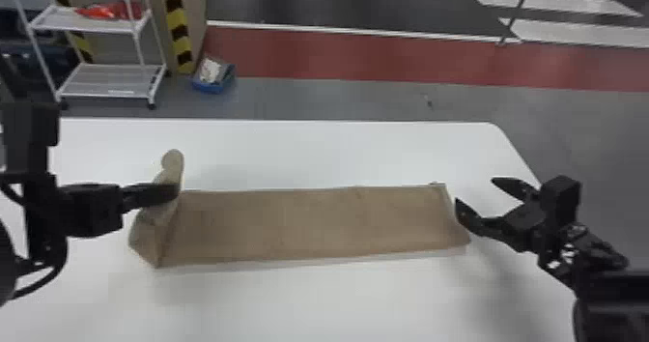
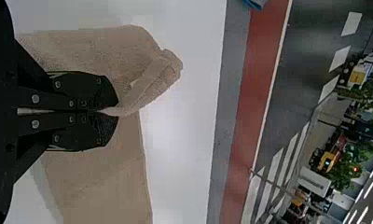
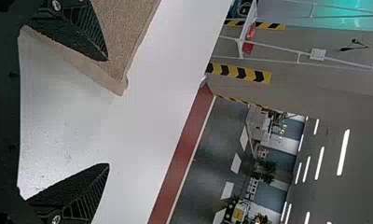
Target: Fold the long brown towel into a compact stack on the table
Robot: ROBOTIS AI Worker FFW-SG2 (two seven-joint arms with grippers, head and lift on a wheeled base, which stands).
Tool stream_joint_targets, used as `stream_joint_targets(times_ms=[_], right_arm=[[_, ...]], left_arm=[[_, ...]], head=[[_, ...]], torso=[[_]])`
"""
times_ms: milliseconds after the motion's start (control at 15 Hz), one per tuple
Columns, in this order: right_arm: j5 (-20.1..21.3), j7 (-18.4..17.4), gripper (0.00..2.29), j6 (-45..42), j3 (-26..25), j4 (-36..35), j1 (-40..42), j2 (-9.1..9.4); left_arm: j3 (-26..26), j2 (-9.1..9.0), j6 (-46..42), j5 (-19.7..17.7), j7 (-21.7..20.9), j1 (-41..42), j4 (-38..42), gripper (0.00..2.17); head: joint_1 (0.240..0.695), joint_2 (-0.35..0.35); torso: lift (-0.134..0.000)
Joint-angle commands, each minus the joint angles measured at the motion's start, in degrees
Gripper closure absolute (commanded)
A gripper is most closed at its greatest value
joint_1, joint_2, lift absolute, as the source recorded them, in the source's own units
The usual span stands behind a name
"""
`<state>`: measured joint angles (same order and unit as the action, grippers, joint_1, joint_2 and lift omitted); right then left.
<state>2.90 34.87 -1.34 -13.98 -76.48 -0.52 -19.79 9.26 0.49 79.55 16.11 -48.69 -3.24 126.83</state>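
Note:
Lengthwise across the white table lies the brown towel [image 1: 309, 225], a long flat strip whose left end is lifted and bunched. My left gripper [image 1: 166, 193] is at that left end; in the left wrist view the left gripper [image 2: 107, 112] is shut on a pinched fold of the towel [image 2: 152, 81]. At the strip's right end is my right gripper [image 1: 475, 196], its fingers spread wide. The right wrist view shows the right gripper [image 3: 107, 112] open, one finger over the edge of the towel [image 3: 124, 32], nothing held between.
The white table [image 1: 309, 152] has its far edge beyond the towel and a rounded far right corner. On the floor behind stand a white shelf cart [image 1: 106, 80] and a blue box [image 1: 212, 78], well away from both arms.

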Motion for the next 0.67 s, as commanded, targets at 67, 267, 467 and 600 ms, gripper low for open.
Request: stream_joint_targets(times_ms=[67, 267, 467, 600], right_arm=[[0.1, 0.0, 0.07, 0.8, -0.6, -1.0, 0.4, 0.36], [0.0, 0.0, 0.07, 1.0, -0.7, -1.1, 0.4, 0.36], [0.1, 0.0, 0.07, 1.1, -0.5, -1.2, 0.4, 0.36], [0.1, 0.0, 0.07, 1.3, -0.4, -1.2, 0.4, 0.45]], left_arm=[[-8.3, -0.64, 1.3, 0.7, 3.3, -2.0, -0.6, 2.14], [-15.1, -0.64, 3.0, 0.1, 8.3, -2.7, -1.4, 2.14], [-21.9, -0.64, 3.0, -0.6, 14.7, -3.3, -2.1, 2.14], [-25.9, -0.64, 3.0, -2.2, 18.0, -5.2, -3.7, 2.14]], head=[[0.695, -0.197], [0.695, -0.235], [0.695, -0.283], [0.695, -0.301]], torso=[[-0.124], [-0.124], [-0.124], [-0.124]])
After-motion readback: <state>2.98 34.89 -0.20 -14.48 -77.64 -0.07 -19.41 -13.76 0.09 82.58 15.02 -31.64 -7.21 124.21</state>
